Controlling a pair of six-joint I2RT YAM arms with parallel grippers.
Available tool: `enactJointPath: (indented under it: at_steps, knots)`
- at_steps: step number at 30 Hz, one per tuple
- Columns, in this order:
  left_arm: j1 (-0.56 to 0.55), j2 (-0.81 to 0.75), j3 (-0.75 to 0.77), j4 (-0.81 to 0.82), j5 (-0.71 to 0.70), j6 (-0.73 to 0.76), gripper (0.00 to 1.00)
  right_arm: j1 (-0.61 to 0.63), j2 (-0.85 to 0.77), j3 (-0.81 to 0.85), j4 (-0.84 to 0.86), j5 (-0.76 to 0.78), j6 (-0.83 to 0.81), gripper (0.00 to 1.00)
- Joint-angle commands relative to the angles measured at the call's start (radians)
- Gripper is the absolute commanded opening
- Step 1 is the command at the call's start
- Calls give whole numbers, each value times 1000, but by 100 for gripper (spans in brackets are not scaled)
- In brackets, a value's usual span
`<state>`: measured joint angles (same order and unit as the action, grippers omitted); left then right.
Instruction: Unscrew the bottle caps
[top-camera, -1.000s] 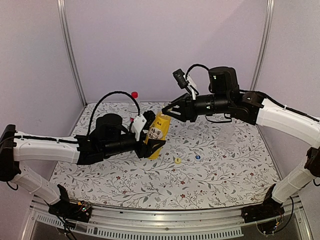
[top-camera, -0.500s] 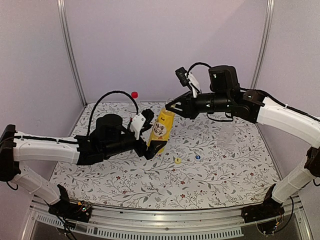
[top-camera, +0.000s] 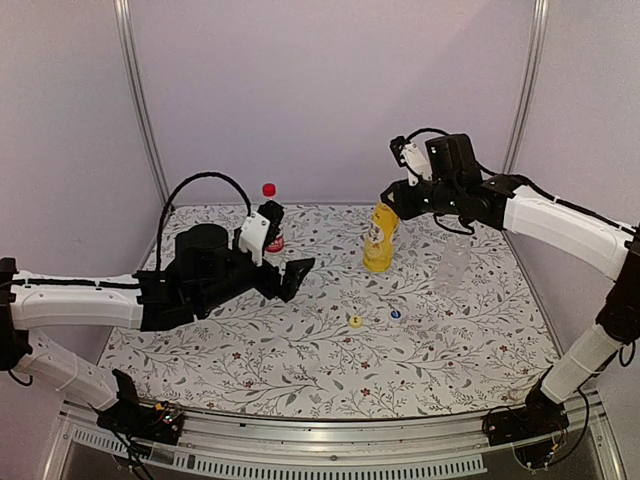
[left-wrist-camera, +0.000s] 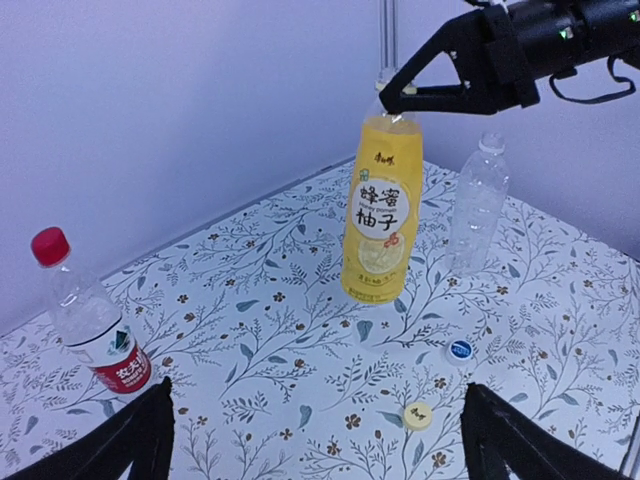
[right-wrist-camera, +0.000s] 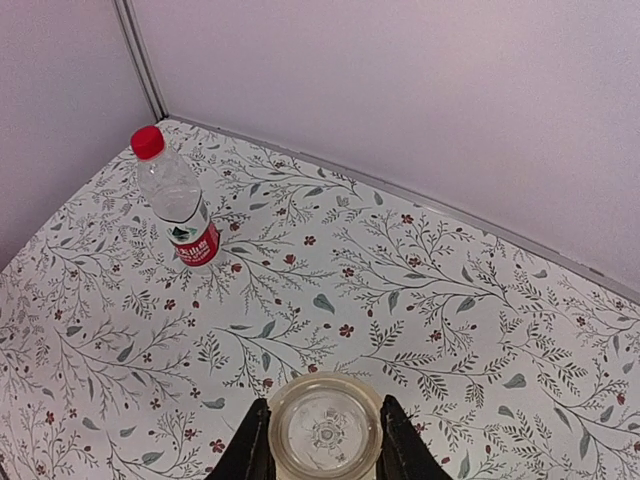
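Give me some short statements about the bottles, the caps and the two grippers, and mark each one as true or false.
1. The red cap is on the red-label bottle. True.
2. The yellow cap is on the yellow bottle. False: it lies on the table, near the blue cap.
3. The right gripper is shut on the yellow bottle's neck. True.
4. The left gripper holds the clear unlabelled bottle. False: it is open and holds nothing.
5. The clear unlabelled bottle lies on its side. False: it stands upright.
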<state>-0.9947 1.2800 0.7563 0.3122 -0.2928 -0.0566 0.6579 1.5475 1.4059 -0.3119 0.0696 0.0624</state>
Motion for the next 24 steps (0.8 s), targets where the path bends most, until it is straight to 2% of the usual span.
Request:
enactJointPath:
  at_steps: [1, 19, 24]
  knots:
    - [5, -13, -12, -21, -36, -1, 100, -19, 84, -9, 12, 97, -21, 0]
    - [9, -23, -41, 1, -85, -8, 100, -80, 137, -125, 101, 98, -19, 0]
    - [10, -23, -40, -4, -92, -5, 100, -80, 119, -153, 106, 81, -19, 13]
